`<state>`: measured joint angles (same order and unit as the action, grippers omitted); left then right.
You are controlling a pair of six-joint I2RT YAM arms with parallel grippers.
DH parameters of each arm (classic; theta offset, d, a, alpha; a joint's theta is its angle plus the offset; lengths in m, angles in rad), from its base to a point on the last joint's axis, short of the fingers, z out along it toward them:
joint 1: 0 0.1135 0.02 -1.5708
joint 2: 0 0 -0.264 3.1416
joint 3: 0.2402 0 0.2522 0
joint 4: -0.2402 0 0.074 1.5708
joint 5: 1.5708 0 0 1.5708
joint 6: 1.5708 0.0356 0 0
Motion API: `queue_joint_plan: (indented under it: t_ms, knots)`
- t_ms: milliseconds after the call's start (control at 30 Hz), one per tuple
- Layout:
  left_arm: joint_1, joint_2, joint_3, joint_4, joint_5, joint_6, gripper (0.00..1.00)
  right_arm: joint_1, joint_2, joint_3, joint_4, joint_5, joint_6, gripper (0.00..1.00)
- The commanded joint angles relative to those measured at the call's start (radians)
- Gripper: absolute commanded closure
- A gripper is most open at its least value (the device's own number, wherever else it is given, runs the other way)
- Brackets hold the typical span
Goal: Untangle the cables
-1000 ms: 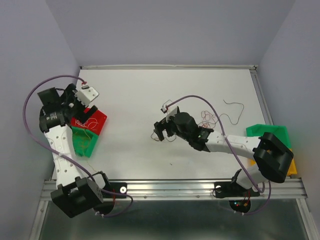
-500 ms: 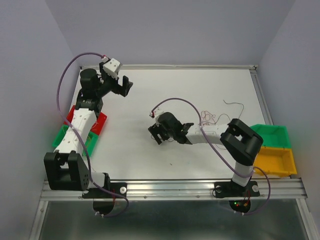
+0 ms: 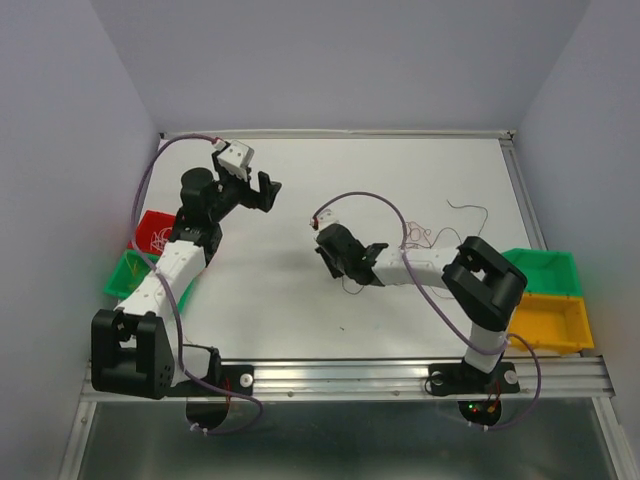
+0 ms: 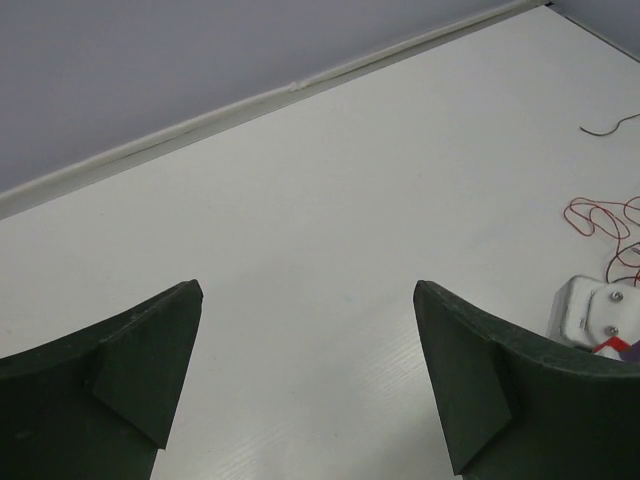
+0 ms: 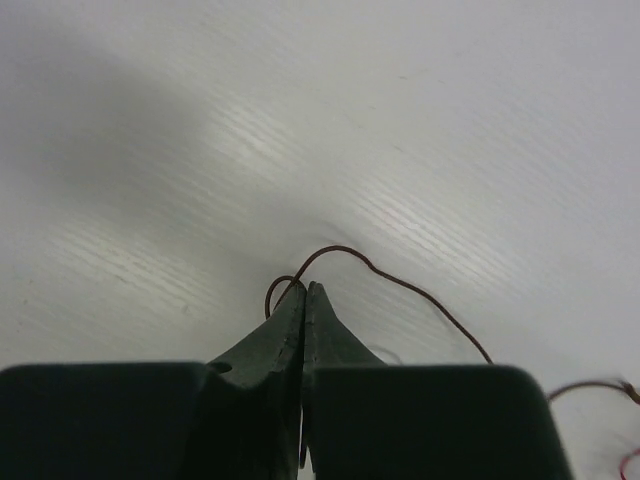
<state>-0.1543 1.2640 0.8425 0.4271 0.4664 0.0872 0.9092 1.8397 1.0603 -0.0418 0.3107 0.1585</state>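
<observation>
R jaws on brown wire (image 5: 336, 247) (L wide)

table (image 3: 400, 170): plain ol' white
thin wire (image 5: 400, 282) at right claw (image 5: 304, 290) tips: dark brown
wire loops (image 4: 600, 222) right of left claw (image 4: 307, 290): red
far bin (image 3: 152, 232) behind left claw: red
near bin (image 3: 122, 275) beside it: green

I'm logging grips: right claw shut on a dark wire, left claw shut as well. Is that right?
No. The left claw is open, jaws wide apart, as the left wrist view shows. The right claw is shut on the dark wire.
</observation>
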Motion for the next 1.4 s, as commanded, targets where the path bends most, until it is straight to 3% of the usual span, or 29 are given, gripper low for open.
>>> queue_joint_plan:
  t_ms: [0,133,300,333,367,467,667,833,967,1100,1167,1300,1367]
  knots:
    - [-0.065,-0.064,-0.014,0.114,-0.038,0.011,0.01,-0.004,-0.205,-0.074,-0.013,0.337,0.168,0.99]
    - [-0.109,-0.049,-0.019,0.108,-0.069,0.049,0.01,-0.004,-0.342,-0.158,-0.003,0.783,0.373,0.99]
    - [-0.12,-0.044,-0.017,0.101,-0.071,0.063,0.01,-0.007,-0.431,-0.203,-0.113,1.027,0.662,1.0]
    - [-0.122,-0.048,-0.017,0.098,-0.069,0.065,0.01,-0.018,-0.447,-0.198,-0.153,1.027,0.721,0.99]
    - [-0.123,-0.048,-0.017,0.096,-0.069,0.068,0.01,-0.048,-0.488,-0.172,-0.288,0.998,0.881,0.99]
    - [-0.126,-0.055,-0.019,0.088,-0.063,0.068,0.01,-0.174,-0.568,-0.131,-0.513,0.895,1.063,1.0]
    - [-0.137,-0.064,-0.022,0.084,-0.054,0.063,0.01,-0.465,-0.671,-0.178,-0.566,0.82,1.011,0.99]
    - [-0.148,-0.064,-0.023,0.078,-0.055,0.069,0.01,-0.588,-0.666,-0.178,-0.687,0.876,1.09,1.0]
    - [-0.154,-0.063,-0.023,0.073,-0.057,0.072,0.01,-0.68,-0.648,-0.174,-0.991,0.958,1.384,1.0]
    - [-0.159,-0.052,-0.02,0.065,-0.057,0.072,0.01,-0.783,-0.573,-0.181,-1.245,0.981,1.828,1.0]
    - [-0.162,-0.048,-0.019,0.064,-0.055,0.074,0.01,-0.831,-0.528,-0.166,-1.349,0.976,1.947,0.99]
    - [-0.165,-0.046,-0.017,0.056,-0.069,0.078,0.01,-0.901,-0.465,-0.125,-1.34,0.959,1.958,0.99]
    - [-0.165,-0.043,-0.017,0.056,-0.071,0.079,0.01,-0.944,-0.458,-0.108,-1.301,0.952,1.87,1.0]
